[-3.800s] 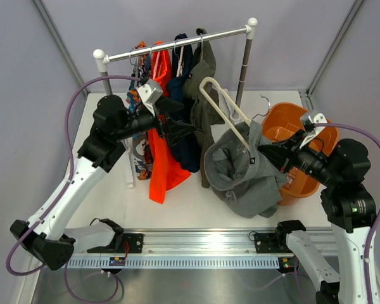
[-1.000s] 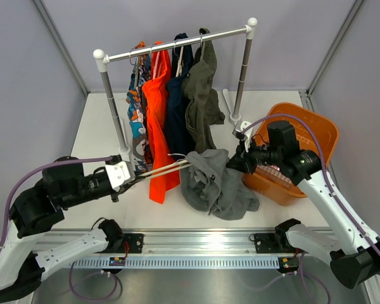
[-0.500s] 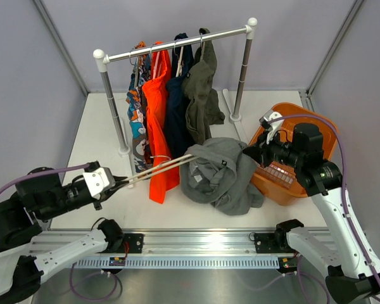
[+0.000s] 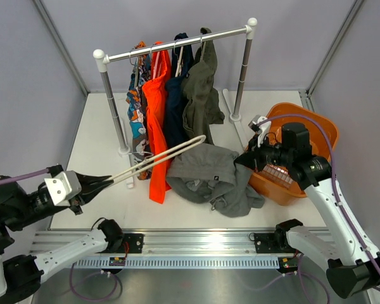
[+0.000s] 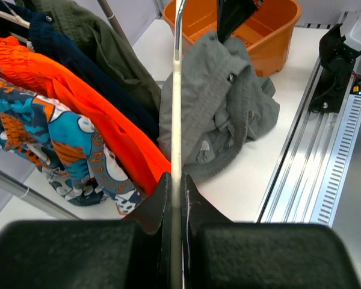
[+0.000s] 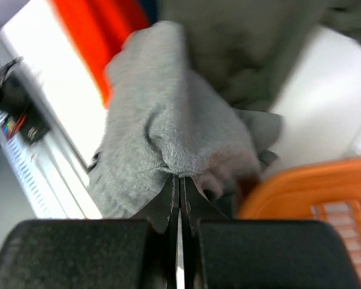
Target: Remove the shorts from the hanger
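The mid-grey shorts point(image 4: 209, 176) lie crumpled on the table, in front of the rack. My right gripper point(image 4: 239, 161) is shut on their right edge, and the right wrist view shows grey cloth point(image 6: 168, 120) pinched at the tips of that right gripper point(image 6: 179, 180). My left gripper point(image 4: 106, 182) is shut on the white hanger point(image 4: 158, 158), whose rounded far end shows bare at the shorts' upper edge. In the left wrist view the hanger point(image 5: 177, 90) runs straight up from the left gripper point(image 5: 177, 180), past the grey shorts point(image 5: 228, 90). Dark olive-green shorts point(image 4: 199, 88) hang on the rack.
The rack's bar point(image 4: 177, 45) also carries a patterned garment point(image 4: 137, 120), a bright orange pair point(image 4: 155, 114) and a navy pair point(image 4: 176, 107). An orange basket point(image 4: 316, 126) stands tilted at the right, just behind my right gripper. A metal rail runs along the near edge.
My left arm has drawn back to the left, and the hanger has slid out of the grey shorts. The shorts have sunk flatter onto the table. The right gripper shifted slightly left.
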Tool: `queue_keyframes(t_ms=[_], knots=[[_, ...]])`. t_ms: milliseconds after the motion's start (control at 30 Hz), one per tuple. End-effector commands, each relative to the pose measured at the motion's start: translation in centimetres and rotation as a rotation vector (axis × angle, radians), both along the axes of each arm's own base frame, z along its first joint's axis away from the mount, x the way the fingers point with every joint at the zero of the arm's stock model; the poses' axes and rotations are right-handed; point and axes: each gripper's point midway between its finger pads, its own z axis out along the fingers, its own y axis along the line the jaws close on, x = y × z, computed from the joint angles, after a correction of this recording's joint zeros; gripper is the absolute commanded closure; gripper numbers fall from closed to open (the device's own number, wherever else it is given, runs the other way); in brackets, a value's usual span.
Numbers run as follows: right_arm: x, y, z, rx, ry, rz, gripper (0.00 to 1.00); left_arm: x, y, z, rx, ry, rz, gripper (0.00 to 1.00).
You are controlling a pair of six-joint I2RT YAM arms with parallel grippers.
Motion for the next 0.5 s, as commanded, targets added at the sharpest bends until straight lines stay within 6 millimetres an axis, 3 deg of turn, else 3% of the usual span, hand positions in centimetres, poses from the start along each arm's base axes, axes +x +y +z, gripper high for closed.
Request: queue_keyframes(t_ms=[0,67,100,167,200,267,300,333,367,467], knots=[[-3.6,2.0,0.2,-0.016,-0.062,0.245,0.95,1.4,-2.4,0.9,-0.073,-0.019,-0.015,1.00],[-3.7,1.7,0.4,-0.045,-0.094,0.262,0.77,2.8,-4.5,-0.2,-0.080,0.002,-0.027,1.00],[-3.5,1.5,1.5,-0.055,-0.134,0.257,0.51,3.3,-5.3,-0.5,-0.083,0.010,-0.034,1.00],[-2.7,0.5,2.2,-0.123,-0.185,0.218,0.35,4.6,-7.3,-1.5,-0.068,0.050,-0.047,1.00],[-2.2,-0.1,3.7,-0.144,-0.229,0.184,0.26,5.0,-7.7,-1.8,-0.058,0.063,-0.043,1.00],[-2.2,-1.2,4.7,-0.174,-0.256,0.171,0.22,5.7,-8.3,-2.1,-0.038,0.086,-0.027,1.00],[-2.7,-1.4,6.3,-0.166,-0.293,0.187,0.20,6.2,-8.7,-2.4,-0.024,0.097,-0.023,1.00],[-3.4,-2.1,6.1,-0.194,-0.286,0.211,0.20,6.3,-8.9,-2.2,-0.033,0.091,-0.026,1.00],[-4.0,-2.2,7.3,-0.191,-0.319,0.232,0.20,6.3,-9.1,-2.2,-0.034,0.093,-0.034,1.00],[-7.1,-1.5,8.5,-0.155,-0.369,0.385,0.17,6.0,-10.7,-2.1,-0.053,0.104,-0.102,1.00]])
